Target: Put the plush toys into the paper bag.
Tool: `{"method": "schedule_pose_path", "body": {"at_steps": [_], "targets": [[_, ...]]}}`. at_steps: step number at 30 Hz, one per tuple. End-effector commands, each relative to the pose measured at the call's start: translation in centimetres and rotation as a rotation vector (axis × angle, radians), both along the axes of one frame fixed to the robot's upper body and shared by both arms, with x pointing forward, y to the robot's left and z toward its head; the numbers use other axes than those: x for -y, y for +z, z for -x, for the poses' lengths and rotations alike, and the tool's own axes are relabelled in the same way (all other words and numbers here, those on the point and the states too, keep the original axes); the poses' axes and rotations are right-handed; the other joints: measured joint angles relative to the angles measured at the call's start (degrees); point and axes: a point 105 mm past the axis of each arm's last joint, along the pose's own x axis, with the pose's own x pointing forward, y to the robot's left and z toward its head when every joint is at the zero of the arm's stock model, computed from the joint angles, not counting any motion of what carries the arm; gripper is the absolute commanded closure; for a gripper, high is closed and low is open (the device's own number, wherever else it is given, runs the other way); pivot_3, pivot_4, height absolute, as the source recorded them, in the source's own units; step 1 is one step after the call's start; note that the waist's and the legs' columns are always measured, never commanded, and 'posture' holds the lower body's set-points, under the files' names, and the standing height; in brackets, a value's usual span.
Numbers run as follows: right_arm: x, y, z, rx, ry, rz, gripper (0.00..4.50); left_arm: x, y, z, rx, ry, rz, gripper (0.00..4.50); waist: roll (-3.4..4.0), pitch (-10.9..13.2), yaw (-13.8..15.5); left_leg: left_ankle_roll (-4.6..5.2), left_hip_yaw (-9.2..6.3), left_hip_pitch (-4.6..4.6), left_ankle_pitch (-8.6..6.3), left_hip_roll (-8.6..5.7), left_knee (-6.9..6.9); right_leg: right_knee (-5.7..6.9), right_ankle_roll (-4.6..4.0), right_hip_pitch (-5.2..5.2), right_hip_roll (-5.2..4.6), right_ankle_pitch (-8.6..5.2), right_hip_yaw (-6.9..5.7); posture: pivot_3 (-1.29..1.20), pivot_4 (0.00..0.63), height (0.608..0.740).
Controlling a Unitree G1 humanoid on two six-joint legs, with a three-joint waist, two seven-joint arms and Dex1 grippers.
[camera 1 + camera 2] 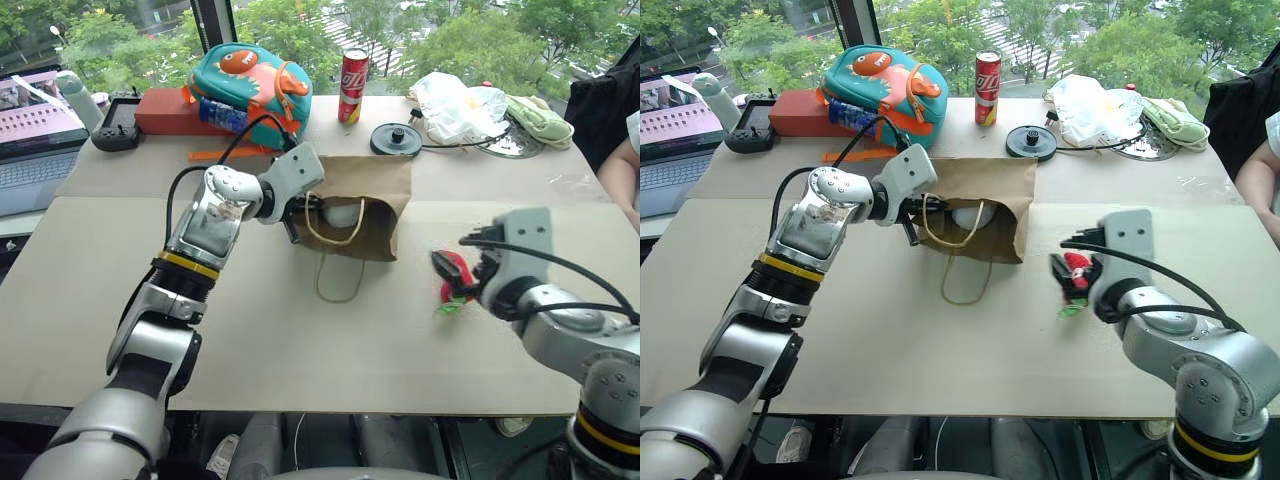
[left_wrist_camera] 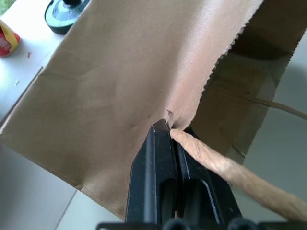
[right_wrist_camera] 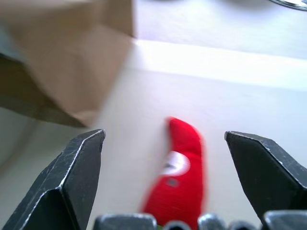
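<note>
Head stereo pair: high, angled fwd/down over pale tabletop (image 1: 300, 350). L wrist cam: close on plain brown kraft paper bag (image 2: 120, 86). R wrist cam: low; same bag shared.

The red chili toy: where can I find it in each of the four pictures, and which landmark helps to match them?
Left eye view: red chili toy on the table, right of centre, at the right gripper.
Right eye view: same place, right of the paper bag.
Left wrist view: not in it.
Right wrist view: lower middle, between the open fingers.
Shared landmark: the paper bag.
</note>
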Motion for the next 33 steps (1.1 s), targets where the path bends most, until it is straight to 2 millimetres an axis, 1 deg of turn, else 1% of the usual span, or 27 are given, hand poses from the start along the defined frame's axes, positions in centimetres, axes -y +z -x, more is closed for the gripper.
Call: {"method": "schedule_pose_path", "body": {"at_steps": [1,5,8,12,13,15,19,23,25,28,29,31,33], "targets": [[-0.1,-1.1,-1.0,-0.005,-0.032,0.022,0.03,0.6,1.2,0.2,0.029,0.001,0.044,4.5,0.0,0.0,-0.1,0.02,0.0,0.01,0.01,0.0,0.0,0.01,0.0,0.0,0.01,0.0,0.01,0.0,0.15,0.739],[-0.4,-3.4,-1.8,-0.064,-0.058,0.008,0.03,0.8,1.1,0.4,0.041,-0.005,0.034,4.5,0.01,0.0,0.2,0.08,0.01,0.04,0.05,-0.01,0.01,0.06,0.0,0.02,0.01,0.0,0.03,0.0,0.15,0.739],[-0.4,-5.2,-1.8,-0.115,-0.074,-0.004,0.03,0.7,1.3,0.5,0.046,-0.007,0.035,4.5,0.03,0.0,0.5,0.08,0.02,0.03,0.05,-0.03,0.01,0.05,-0.01,0.02,0.0,0.01,0.05,0.0,0.15,0.739],[-0.5,-5.6,-1.6,-0.108,-0.074,-0.02,1.0,0.5,1.5,0.5,0.065,-0.008,0.02,4.5,0.02,0.0,0.9,0.08,0.01,0.18,0.05,-0.02,0.0,-0.02,-0.01,0.22,0.0,0.01,0.03,0.0,0.15,0.739],[-0.6,-5.6,-1.6,-0.104,-0.068,-0.03,1.39,0.5,1.6,0.5,0.066,-0.008,0.02,4.5,0.02,0.0,0.9,0.08,-0.01,0.28,0.05,-0.02,0.0,-0.08,0.0,0.36,0.0,0.0,0.01,0.0,0.15,0.739],[-0.9,-5.6,-1.5,-0.1,-0.06,-0.04,2.0,0.4,1.6,0.5,0.069,-0.01,0.016,4.5,0.02,0.0,1.0,0.08,-0.03,0.38,0.05,-0.02,0.0,-0.16,0.0,0.51,0.0,0.0,0.0,0.0,0.15,0.739],[-0.8,-5.7,-1.2,-0.101,-0.065,-0.04,3.41,0.4,1.7,0.6,0.073,-0.014,0.011,4.5,0.02,0.0,1.2,0.07,-0.04,0.47,0.05,-0.03,0.01,-0.23,0.02,0.66,0.0,-0.01,0.0,0.0,0.15,0.739],[-0.5,-5.5,-0.6,-0.087,-0.071,-0.039,3.41,0.4,1.7,0.6,0.075,-0.017,0.009,4.5,0.02,0.0,1.2,0.08,-0.05,0.46,0.05,-0.03,-0.01,-0.23,0.02,0.66,0.0,-0.01,0.0,0.0,0.15,0.739],[-0.7,-4.4,-0.4,-0.04,-0.058,-0.066,3.41,0.5,1.7,0.6,0.074,-0.019,0.008,4.5,0.02,0.0,1.2,0.08,-0.08,0.44,0.05,-0.03,-0.02,-0.23,0.02,0.65,0.0,-0.01,-0.01,0.0,0.15,0.739],[-1.5,-2.3,0.2,0.028,0.007,-0.152,3.41,0.5,1.7,0.6,0.075,-0.022,0.007,4.5,0.02,0.0,1.2,0.08,-0.09,0.39,0.05,-0.04,0.0,-0.23,0.01,0.62,0.0,-0.01,0.0,0.0,0.15,0.739],[-2.3,-1.7,0.8,0.036,0.065,-0.196,3.41,0.5,1.7,0.6,0.075,-0.022,0.005,4.5,0.02,0.0,1.1,0.08,-0.09,0.4,0.05,-0.04,0.0,-0.23,0.01,0.63,0.0,-0.01,0.0,0.0,0.15,0.739],[-4.6,-0.5,2.3,0.035,0.24,-0.274,3.41,0.6,1.6,0.5,0.075,-0.024,0.002,4.5,0.02,0.0,1.0,0.08,-0.08,0.41,0.05,-0.04,-0.01,-0.22,0.02,0.62,0.0,-0.01,0.0,0.0,0.15,0.739],[-6.8,0.0,3.4,0.024,0.374,-0.322,3.41,0.6,1.6,0.4,0.075,-0.025,0.0,4.5,0.02,0.0,1.0,0.08,-0.12,0.41,0.04,-0.02,-0.01,-0.22,0.01,0.64,0.02,-0.01,-0.02,0.0,0.15,0.739]]}}
